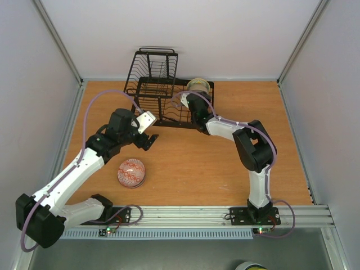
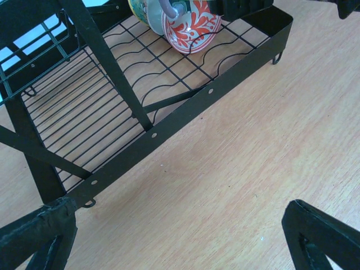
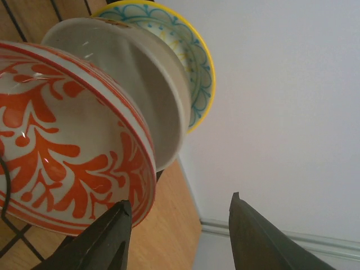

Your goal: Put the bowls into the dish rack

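My R gripper (image 3: 179, 199): jaws part open, nothing btwn them. One finger tip sits just beside the lower rim of the red-and-white bowl (image 3: 67, 146); can't tell if it touches. My L gripper (image 2: 180, 203): jaws wide, holding nothing, hanging over the table (image 1: 225, 163) just in front of the dish rack (image 2: 185, 111).

Count: 4 bowls, 1 rack.

In the rack, R end: 3 bowls on edge, packed close together. The red-and-white one is nearest my R fingers, then a plain pale bowl (image 3: 143, 95), then the yellow-rimmed bowl (image 3: 198, 73) w/ teal pattern at the back.

The 4th, the pink-red bowl (image 1: 131, 172), is on the table beside my L arm, well apart from the rack.
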`<action>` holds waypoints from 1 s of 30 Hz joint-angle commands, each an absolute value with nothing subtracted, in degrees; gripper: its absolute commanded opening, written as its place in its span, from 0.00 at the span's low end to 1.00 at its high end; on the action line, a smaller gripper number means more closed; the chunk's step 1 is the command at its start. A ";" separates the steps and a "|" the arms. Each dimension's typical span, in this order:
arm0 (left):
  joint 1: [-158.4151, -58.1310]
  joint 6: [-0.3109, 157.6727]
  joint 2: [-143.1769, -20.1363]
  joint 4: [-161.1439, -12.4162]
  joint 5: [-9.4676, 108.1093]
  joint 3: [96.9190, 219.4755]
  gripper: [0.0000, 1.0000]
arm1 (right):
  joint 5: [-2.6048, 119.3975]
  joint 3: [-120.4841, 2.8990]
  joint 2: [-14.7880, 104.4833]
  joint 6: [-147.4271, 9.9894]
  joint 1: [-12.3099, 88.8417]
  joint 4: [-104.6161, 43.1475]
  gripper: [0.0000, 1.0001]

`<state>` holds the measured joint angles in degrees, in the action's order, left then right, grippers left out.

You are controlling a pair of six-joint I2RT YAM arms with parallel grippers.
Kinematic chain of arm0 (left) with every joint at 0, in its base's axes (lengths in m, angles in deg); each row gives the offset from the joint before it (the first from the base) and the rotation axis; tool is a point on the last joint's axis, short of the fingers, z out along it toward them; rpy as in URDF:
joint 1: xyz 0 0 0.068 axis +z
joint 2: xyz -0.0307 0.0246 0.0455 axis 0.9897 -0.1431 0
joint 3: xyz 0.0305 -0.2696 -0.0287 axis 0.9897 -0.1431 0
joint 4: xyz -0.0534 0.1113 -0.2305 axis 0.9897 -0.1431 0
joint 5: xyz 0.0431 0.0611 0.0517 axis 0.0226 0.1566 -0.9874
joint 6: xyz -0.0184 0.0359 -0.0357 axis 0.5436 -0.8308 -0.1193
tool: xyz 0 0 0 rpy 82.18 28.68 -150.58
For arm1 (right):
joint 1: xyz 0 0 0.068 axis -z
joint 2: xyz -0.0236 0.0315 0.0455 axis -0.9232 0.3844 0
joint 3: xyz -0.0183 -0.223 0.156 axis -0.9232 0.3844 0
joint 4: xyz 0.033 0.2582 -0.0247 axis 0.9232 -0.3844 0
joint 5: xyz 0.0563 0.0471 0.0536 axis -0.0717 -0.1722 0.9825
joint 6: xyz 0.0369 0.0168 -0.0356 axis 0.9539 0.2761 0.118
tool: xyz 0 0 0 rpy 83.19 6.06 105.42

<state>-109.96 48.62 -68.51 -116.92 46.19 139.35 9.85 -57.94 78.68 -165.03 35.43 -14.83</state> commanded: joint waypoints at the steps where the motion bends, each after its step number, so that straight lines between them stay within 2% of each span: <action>1: -109.63 48.23 -67.83 -115.01 45.81 138.94 0.99 | 10.44 -59.27 80.65 -163.53 35.63 -16.12 0.47; 18: -109.63 48.21 -68.36 -114.93 45.72 138.94 1.00 | 10.25 -59.01 80.61 -161.64 36.04 -16.31 0.47; 25: -109.63 48.21 -68.52 -114.90 45.98 138.94 0.99 | 14.11 -62.41 72.66 -148.49 35.93 -35.17 0.49; 30: -109.63 48.23 -68.48 -115.04 45.42 139.11 0.99 | 13.48 -62.73 66.88 -140.97 35.36 -41.98 0.50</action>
<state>-109.96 48.60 -68.51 -116.92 46.16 139.35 13.39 -60.15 73.52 -150.47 35.69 -33.65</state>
